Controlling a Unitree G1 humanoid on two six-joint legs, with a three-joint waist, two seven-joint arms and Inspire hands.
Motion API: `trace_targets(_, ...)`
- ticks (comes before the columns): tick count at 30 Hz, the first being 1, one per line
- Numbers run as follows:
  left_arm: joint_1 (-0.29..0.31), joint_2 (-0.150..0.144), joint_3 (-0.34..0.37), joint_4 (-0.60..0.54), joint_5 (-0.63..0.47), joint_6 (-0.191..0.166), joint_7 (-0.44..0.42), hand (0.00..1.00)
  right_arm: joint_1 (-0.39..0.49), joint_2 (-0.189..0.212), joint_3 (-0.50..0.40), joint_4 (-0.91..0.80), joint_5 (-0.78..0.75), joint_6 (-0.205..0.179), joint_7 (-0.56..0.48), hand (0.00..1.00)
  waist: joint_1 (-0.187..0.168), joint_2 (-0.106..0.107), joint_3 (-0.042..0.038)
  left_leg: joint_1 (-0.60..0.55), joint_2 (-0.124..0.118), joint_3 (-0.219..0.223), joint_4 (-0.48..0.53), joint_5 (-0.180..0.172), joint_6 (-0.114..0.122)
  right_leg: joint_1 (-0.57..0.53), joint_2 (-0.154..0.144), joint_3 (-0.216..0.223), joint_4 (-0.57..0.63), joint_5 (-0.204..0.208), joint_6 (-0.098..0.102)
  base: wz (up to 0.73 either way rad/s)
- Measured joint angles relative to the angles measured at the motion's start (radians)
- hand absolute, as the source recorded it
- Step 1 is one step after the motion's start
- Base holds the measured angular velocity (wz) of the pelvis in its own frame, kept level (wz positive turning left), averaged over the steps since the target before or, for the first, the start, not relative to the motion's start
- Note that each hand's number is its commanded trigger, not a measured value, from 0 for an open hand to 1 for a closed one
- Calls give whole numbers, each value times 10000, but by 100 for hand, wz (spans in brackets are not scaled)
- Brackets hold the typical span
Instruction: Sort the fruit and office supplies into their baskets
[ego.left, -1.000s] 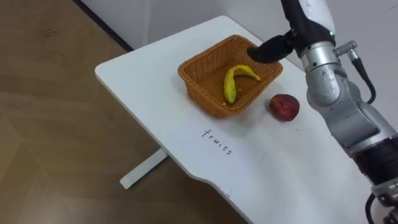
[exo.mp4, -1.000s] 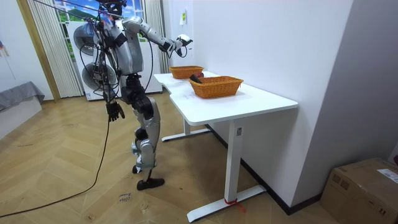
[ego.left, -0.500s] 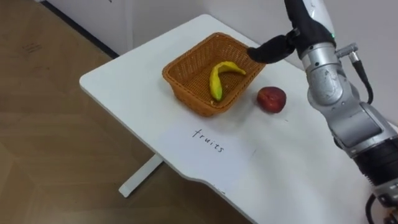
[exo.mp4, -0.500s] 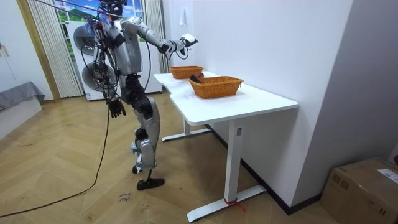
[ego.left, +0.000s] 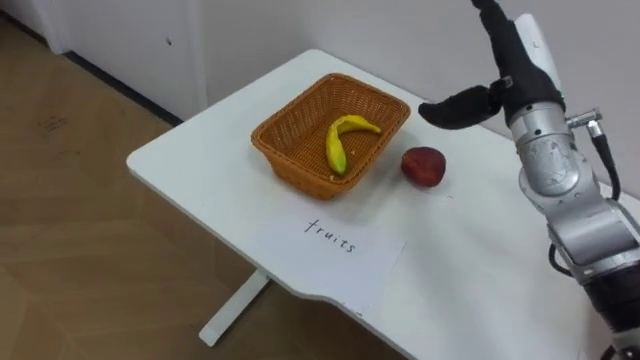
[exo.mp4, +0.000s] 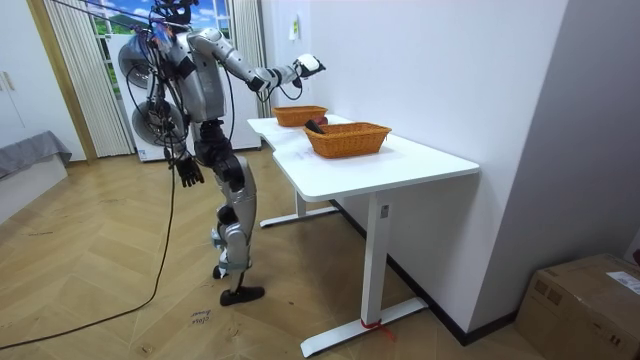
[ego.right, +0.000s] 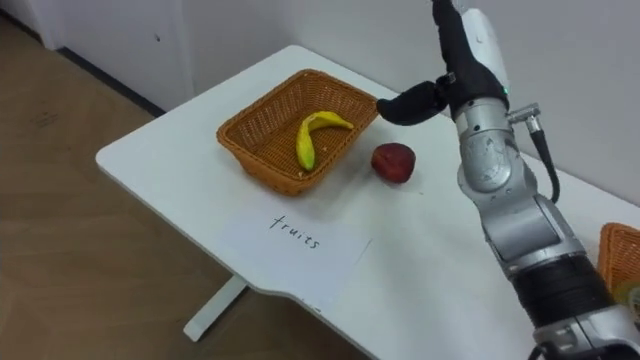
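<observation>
A wicker basket (ego.left: 296, 163) stands at the table's left end with a yellow banana (ego.left: 338, 142) lying in it. A paper label (ego.left: 340, 243) lies on the white table (ego.left: 200, 150) in front of it. A red apple (ego.left: 424, 166) rests on the tabletop just right of the basket. My right hand (ego.left: 518, 68) is raised above and to the right of the apple, open, its fingers pointing up and the thumb out toward the basket, holding nothing. In the room view my left hand (exo.mp4: 187, 172) hangs relaxed at my side.
A second wicker basket (ego.right: 623, 258) shows at the far right edge of the table. In the room view I stand at the table's long side, across from the wall, with wooden floor (ego.left: 70, 250) to my left.
My right hand has moved away from the basket's far rim to a spot above the apple. The camera has shifted, so the basket and apple sit further left in view.
</observation>
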Motion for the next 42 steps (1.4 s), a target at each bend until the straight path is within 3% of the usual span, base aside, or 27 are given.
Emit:
trace_targets(16,296,25,-47,-37,71,254,-27,0,606,420,-66,1654,4459,31,92,0,-51,38,29,108,-152,-13,-13,-79,218,176,-50,81,29,-87,159,1)
trace_targets(29,368,3,-66,2,101,286,-70,0,777,630,-65,1683,4716,35,547,0,-75,100,42,273,-172,-142,-18,-146,211,406,-41,-10,3,-85,162,2)
trace_targets(34,531,-51,-237,0,93,447,-254,0,799,631,-66,1713,4716,38,819,0,-79,269,-36,259,-184,-161,36,-176,168,415,-48,-11,27,-85,163,0)
trace_targets(42,566,-50,-240,-1,88,656,-542,0,799,630,-65,1724,4720,201,902,0,-94,255,-50,120,-198,-251,40,-108,176,310,-44,-98,32,-84,162,4)
